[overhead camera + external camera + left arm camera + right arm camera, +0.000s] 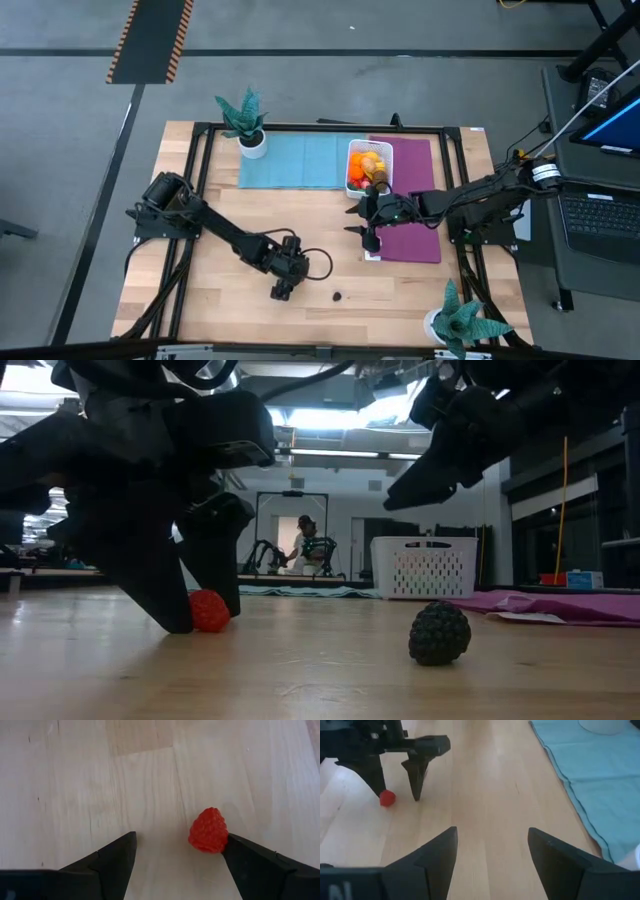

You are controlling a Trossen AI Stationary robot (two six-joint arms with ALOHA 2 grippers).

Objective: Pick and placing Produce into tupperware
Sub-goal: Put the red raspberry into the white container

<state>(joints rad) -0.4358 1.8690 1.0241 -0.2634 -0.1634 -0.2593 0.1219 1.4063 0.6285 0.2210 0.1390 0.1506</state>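
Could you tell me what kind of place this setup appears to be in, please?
Most likely a robotics lab or workshop. The wooden table sits on a bare grey floor with a hazard-striped strip, a laptop stands beside it, and another robot rig with a person shows in the room behind.

- In the high view the small red knobbly toy raspberry (208, 830) cannot be seen; the dark left gripper (281, 290) covers that spot of the pale wooden desk (400, 295).
- The heaped orange, yellow and brown toy produce pieces (366, 170) in the small white translucent rectangular container (387, 149) are too small to tell apart, and the dark right gripper (363, 219) overlaps the container's near edge.
- In the low view both arms are cut off by the top edge (only dark undersides show).
- A person (304, 546) far behind the desk is blurred and small.
- The teal potted plant (463, 323) is partly cut by the lower edge.
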